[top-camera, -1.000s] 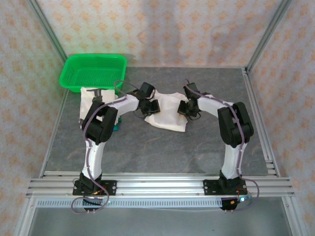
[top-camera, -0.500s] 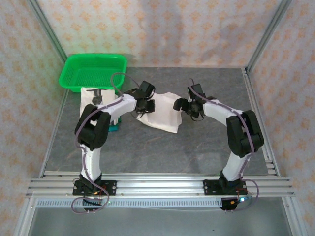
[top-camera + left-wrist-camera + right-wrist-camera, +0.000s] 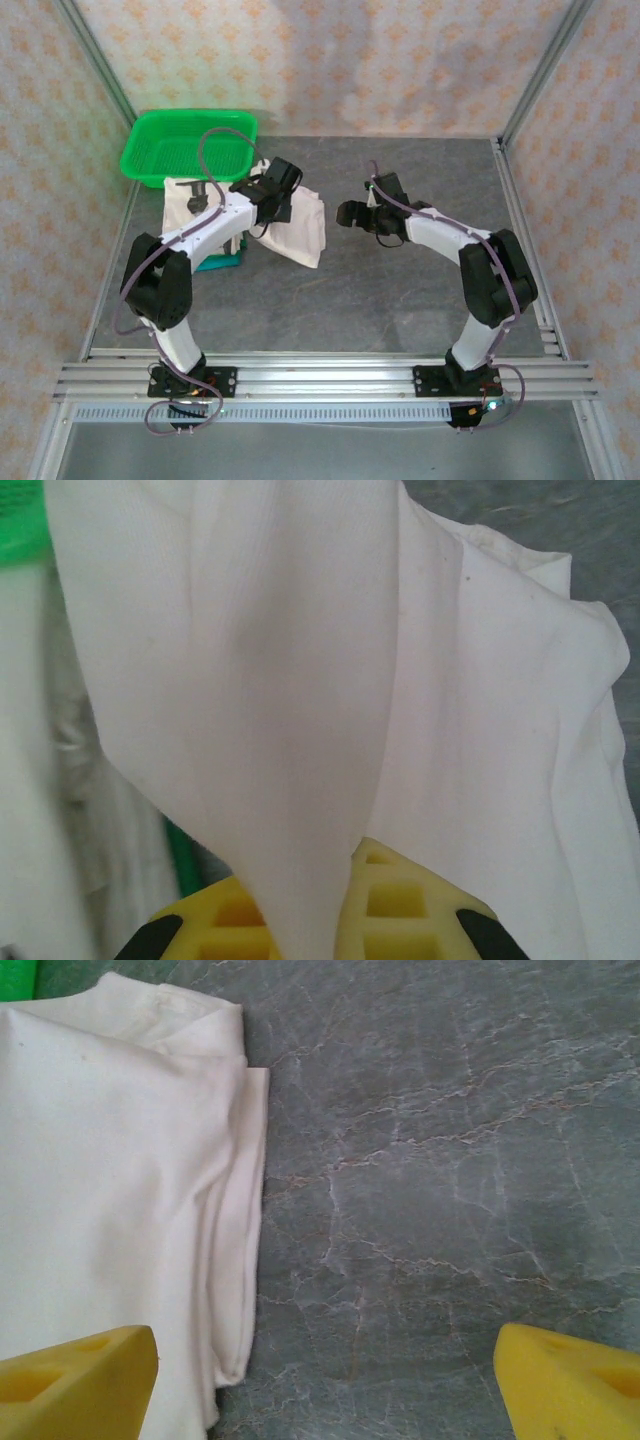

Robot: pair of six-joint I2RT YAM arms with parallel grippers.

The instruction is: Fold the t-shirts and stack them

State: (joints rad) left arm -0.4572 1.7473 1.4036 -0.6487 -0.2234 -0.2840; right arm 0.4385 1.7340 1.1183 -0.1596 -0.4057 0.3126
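Left gripper (image 3: 268, 192) pinches the folded white cotton t-shirt (image 3: 300, 228), hanging beside the white t-shirt with a dark printed mark (image 3: 183, 207); right gripper (image 3: 350, 213) gapes over the grey marbled table (image 3: 400, 290): best lowered squarely, edges matched, before letting go.

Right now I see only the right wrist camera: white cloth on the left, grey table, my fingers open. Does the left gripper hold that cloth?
Observer: Yes. In the left wrist view the left gripper is shut on a fold of the t-shirt.
Operator: Does the shirt lie flat?
Observer: No. In the top view its far left part rises to that gripper, and its near edge rests on the table.
Operator: Is there another shirt?
Observer: Yes. A second t-shirt with a small dark mark lies left of it, on the near side of the green basket.
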